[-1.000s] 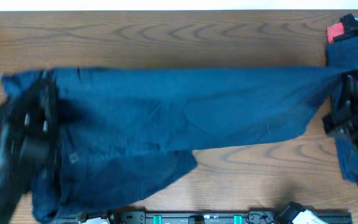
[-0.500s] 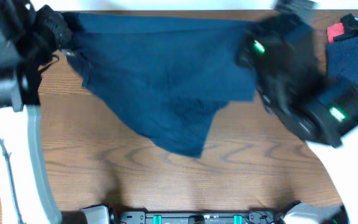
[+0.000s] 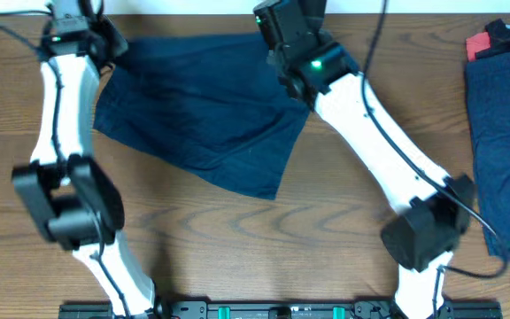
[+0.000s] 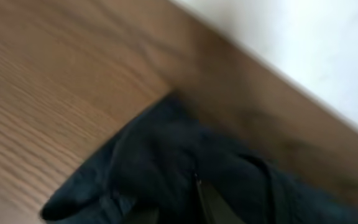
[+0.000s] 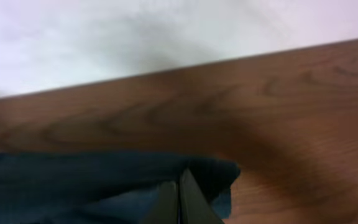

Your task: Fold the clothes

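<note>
One navy garment point(image 3: 202, 115) spread upper centre; right claw point(image 5: 179, 179) clamped on its corner; left claw point(image 4: 238, 196) blurred, cropped, grip cannot be told.

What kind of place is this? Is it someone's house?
Probably not a house; it looks like a robot test bench. A left robot arm and a right robot arm reach over a wooden table to a blue garment, with more clothes piled at the side.
</note>
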You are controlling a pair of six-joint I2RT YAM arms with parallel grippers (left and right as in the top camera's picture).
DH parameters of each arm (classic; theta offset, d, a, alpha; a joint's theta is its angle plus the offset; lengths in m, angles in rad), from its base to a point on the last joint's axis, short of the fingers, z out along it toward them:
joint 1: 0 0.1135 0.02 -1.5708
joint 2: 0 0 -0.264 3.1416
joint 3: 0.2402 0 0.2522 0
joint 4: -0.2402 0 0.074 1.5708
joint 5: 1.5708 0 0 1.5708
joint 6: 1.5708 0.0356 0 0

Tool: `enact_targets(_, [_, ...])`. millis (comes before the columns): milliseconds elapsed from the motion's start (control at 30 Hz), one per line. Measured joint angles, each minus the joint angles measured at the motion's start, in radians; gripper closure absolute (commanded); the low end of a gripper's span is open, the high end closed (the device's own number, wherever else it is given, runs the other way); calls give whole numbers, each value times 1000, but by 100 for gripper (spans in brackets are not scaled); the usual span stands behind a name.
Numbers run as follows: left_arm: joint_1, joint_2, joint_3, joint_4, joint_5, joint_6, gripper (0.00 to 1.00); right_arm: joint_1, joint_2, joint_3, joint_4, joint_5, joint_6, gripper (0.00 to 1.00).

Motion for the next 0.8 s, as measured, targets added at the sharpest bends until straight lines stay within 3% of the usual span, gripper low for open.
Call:
enact_targets(200, [0, 127, 0, 23, 0, 3, 84, -43, 69, 0, 5, 3, 25, 99])
enact_targets(500, [30, 118, -1, 188, -30, 34, 83, -150, 69, 0, -16, 101, 20, 99])
enact_targets(633, [31, 98, -1, 174, -34, 54, 64, -133, 69, 0, -71, 82, 18, 99])
enact_targets(733, [31, 86, -1, 88, -5, 60, 40, -90, 69, 0, -78, 55, 17, 99])
enact_targets(800, [31, 85, -1, 27, 42, 66, 37, -50, 69, 0, -84, 42, 17, 99])
